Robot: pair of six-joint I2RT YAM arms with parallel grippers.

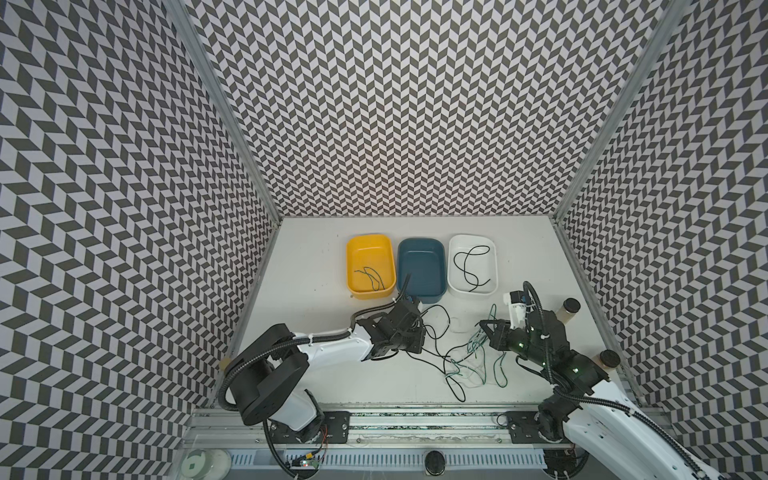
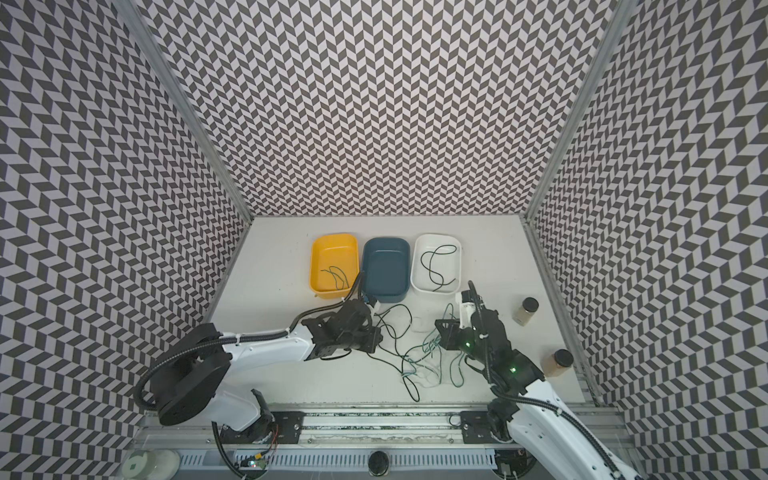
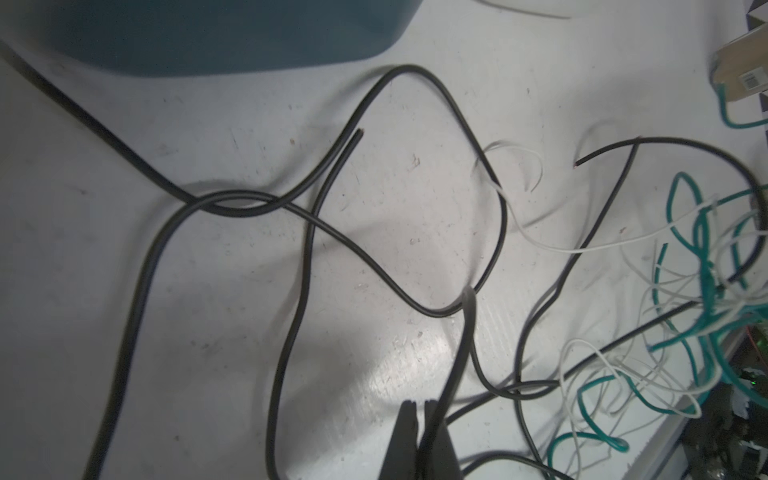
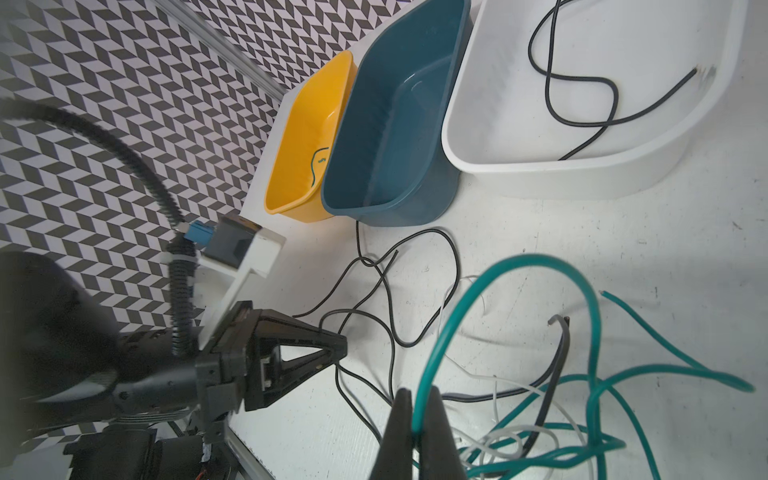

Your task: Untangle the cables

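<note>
While a black cable (image 3: 460,340) is clamped in the left jaws, a green cable (image 4: 536,259) is clamped in the right jaws.

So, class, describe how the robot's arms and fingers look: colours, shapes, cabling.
The left arm and right arm have white shells over black joints. Black corrugated hoses, fastened with white ties, run along each. The fingers are black triangular frames. Green lights glow on the right arm.

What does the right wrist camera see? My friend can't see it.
The right claw pinches a thin green cable arching from a tangle of cables on the white table. Beyond, the left claw grips a thin black cable near a yellow plastic tub, a blue plastic tub and a white plastic tub.
</note>
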